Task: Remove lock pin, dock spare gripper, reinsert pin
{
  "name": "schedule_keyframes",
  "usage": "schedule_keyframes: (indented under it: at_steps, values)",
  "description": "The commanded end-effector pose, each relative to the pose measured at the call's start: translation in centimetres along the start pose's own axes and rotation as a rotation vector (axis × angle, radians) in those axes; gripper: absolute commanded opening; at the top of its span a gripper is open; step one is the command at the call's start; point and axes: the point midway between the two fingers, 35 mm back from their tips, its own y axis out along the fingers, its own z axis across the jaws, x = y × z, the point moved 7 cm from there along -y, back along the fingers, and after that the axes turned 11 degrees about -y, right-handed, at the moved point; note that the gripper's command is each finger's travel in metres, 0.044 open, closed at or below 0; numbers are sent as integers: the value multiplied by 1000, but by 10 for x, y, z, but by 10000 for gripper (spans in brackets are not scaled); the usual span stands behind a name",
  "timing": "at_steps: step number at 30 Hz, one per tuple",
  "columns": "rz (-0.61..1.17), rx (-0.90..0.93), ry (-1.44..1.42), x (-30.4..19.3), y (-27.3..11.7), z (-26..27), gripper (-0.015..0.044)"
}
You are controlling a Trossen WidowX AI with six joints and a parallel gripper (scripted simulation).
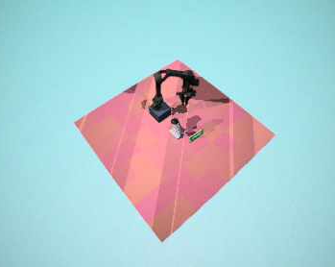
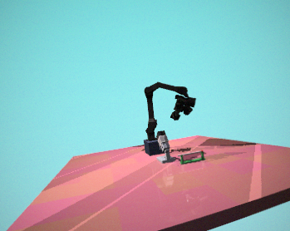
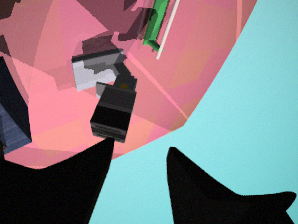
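My gripper (image 1: 184,101) (image 2: 181,113) (image 3: 141,148) hangs high above the table, its fingers part-way open and nothing between them. The grey mount (image 1: 176,134) (image 2: 166,159) (image 3: 90,75) stands on the table below, its post tilted. A black blocky body (image 1: 175,122) (image 2: 161,134) (image 3: 114,112) sits at the top of the post. I cannot tell whether it is the socket head or the docked spare gripper. A thin pale rod, which looks like the lock pin (image 3: 167,30), lies along the green rack (image 1: 196,135) (image 2: 192,161) (image 3: 158,19). The socket's bore is too small to see.
The arm's dark blue base block (image 1: 159,113) (image 2: 151,147) (image 3: 14,117) stands close behind the mount. The green rack is a short way to the mount's right in the top and exterior views. The patterned table (image 1: 148,168) (image 2: 128,195) carries shadows around the mount and rack.
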Motion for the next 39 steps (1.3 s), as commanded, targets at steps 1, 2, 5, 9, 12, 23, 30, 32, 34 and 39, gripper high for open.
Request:
schedule_keyframes:
  at_steps: [1,2,5,9,12,23,30,32,34,39]
  values:
    - [-9,146,-34,16,19,-28,180]
    - [-22,198,-51,21,27,-39,180]
    - [-87,337,-92,32,58,-72,180]
    - [-209,461,-127,39,109,-109,180]
    - [-316,514,-146,37,149,-136,180]
    - [-404,534,-163,22,188,-154,180]
    - [-404,533,-163,45,215,-137,180]
    - [-404,533,-163,54,226,-129,180]
    - [-404,533,-163,62,235,-121,180]
    - [-404,533,-163,66,239,-118,180]
